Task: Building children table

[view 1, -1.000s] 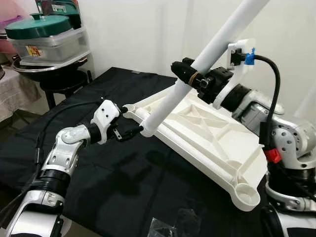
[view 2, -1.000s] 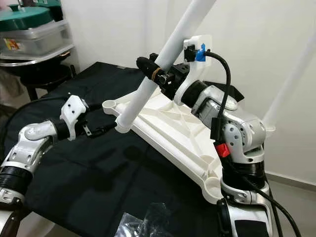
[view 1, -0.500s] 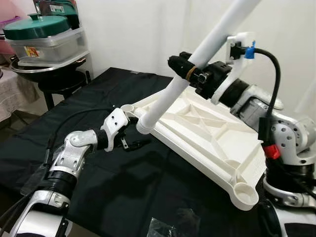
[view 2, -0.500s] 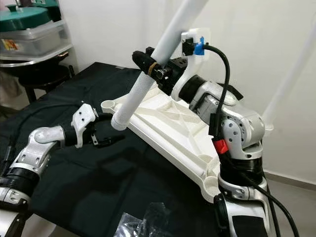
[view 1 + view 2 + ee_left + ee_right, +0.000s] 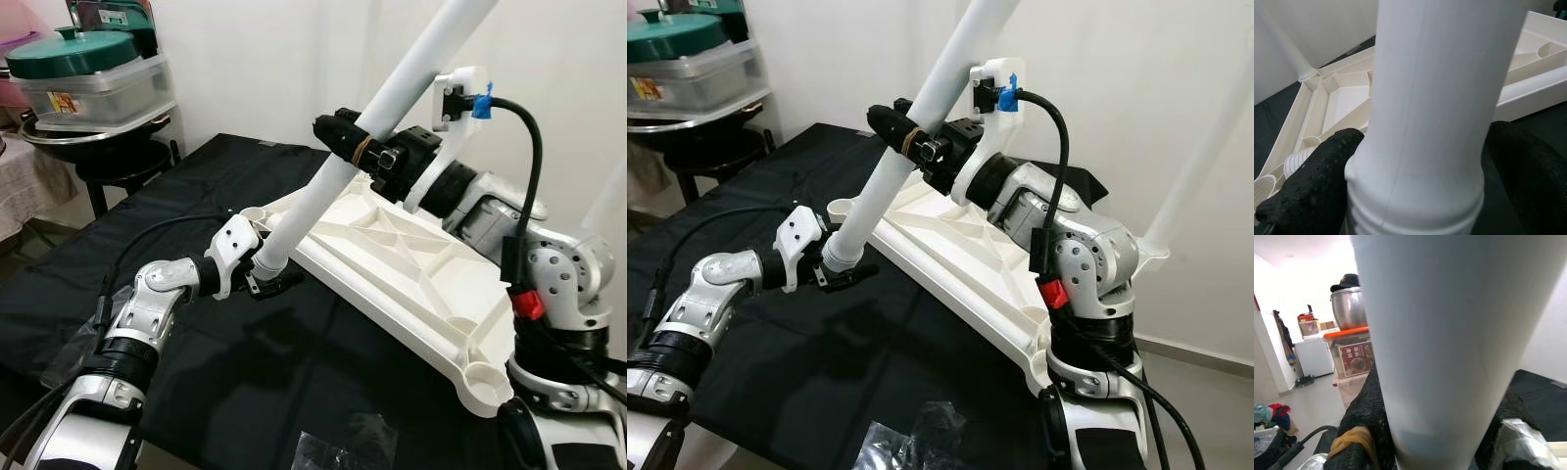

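Observation:
A long white table leg [image 5: 323, 181] slants up from the upturned white tabletop [image 5: 411, 264], which lies on a black cloth. My right gripper [image 5: 338, 132] is shut on the leg about halfway up, its black fingers [image 5: 1371, 416] wrapped around the tube [image 5: 1449, 333]. My left gripper [image 5: 266, 282] is shut on the threaded lower end of the leg [image 5: 1430, 122], one finger [image 5: 1312, 176] on each side, just off the tabletop's near-left edge. An open round socket [image 5: 253, 213] sits at the tabletop corner beside that end.
The black-covered table [image 5: 245, 392] reaches its front edge near a clear plastic bag [image 5: 348, 446]. A stack of pots and a green-lidded container [image 5: 88, 73] stands on a stool at the back left. Another white leg [image 5: 1205, 137] rises against the wall at right.
The right arm swung the leg's lower end left and down, away from the tabletop rim. The left gripper, open beside that end before, now holds it between its fingers.

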You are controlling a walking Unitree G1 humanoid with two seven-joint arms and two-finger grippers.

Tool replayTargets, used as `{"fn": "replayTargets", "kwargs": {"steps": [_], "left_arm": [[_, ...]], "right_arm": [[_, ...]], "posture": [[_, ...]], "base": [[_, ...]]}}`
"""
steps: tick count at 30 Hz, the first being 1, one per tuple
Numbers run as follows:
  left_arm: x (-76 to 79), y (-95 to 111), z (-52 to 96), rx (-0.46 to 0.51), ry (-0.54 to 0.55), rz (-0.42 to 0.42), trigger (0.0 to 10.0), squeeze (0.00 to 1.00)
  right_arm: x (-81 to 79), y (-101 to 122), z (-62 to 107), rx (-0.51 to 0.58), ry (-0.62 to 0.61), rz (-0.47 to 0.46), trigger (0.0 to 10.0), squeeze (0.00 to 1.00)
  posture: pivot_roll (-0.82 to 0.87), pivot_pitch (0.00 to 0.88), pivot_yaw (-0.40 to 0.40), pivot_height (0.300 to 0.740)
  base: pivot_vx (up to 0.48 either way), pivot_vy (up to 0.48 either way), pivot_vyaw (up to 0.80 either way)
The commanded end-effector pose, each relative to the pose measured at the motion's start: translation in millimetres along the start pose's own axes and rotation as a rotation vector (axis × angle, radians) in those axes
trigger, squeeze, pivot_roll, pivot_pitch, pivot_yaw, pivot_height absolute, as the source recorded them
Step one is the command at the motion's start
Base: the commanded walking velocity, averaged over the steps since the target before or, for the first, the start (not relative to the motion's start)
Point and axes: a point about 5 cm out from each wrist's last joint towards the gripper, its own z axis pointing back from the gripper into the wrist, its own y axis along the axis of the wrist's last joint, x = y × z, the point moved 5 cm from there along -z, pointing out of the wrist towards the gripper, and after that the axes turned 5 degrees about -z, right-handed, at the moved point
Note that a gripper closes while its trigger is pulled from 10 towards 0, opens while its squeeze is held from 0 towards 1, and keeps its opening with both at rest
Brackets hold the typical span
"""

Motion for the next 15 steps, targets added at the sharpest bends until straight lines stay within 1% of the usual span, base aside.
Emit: {"fn": "replayTargets", "kwargs": {"steps": [1, 6, 11, 12, 15], "left_arm": [[3.9, -5.7, -1.4, -0.027, -0.02, -0.012, 10.0, 0.0], [6.2, -9.4, -1.9, -0.042, -0.029, -0.013, 10.0, 0.0], [8.3, -13.4, -1.9, -0.055, -0.037, 0.005, 10.0, 0.0], [8.8, -14.3, -1.8, -0.059, -0.041, 0.001, 8.0, 0.0], [9.1, -14.8, -1.8, -0.062, -0.044, -0.003, 8.0, 0.0]], "right_arm": [[-11.7, 9.2, -2.1, 0.025, 0.043, 0.005, 10.0, 0.0], [-13.5, 12.2, -2.0, 0.027, 0.05, 0.007, 10.0, 0.0], [-15.1, 16.1, -0.7, 0.036, 0.055, 0.005, 10.0, 0.0], [-16.2, 17.0, -0.5, 0.039, 0.058, 0.006, 10.0, 0.0], [-16.9, 17.5, -0.4, 0.04, 0.06, 0.007, 10.0, 0.0]], "posture": [[-0.01, 0.0, -0.011, 0.74], [-0.01, 0.0, -0.009, 0.74], [-0.01, 0.0, -0.006, 0.74], [-0.01, 0.0, -0.006, 0.74], [-0.01, 0.0, -0.006, 0.74]], "base": [[0.0, 0.0, 0.0], [0.0, 0.0, 0.0], [0.0, 0.0, 0.0], [0.0, 0.0, 0.0], [0.0, 0.0, 0.0]]}}
